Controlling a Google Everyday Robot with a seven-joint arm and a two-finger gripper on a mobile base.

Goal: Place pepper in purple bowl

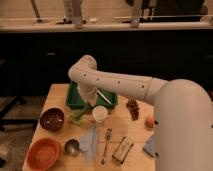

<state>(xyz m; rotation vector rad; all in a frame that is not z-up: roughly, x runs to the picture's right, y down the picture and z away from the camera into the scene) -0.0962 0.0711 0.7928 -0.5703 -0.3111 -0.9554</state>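
The pepper is a green curved shape held in my gripper above the table, at the front left corner of the green tray. The purple bowl stands to its left, empty as far as I see. My gripper hangs from the white arm over the tray's left end, just above and right of the pepper.
An orange bowl sits at the front left, with a metal cup beside it. A white cup, blue cloth, fork, small box, grapes and an orange fruit lie to the right.
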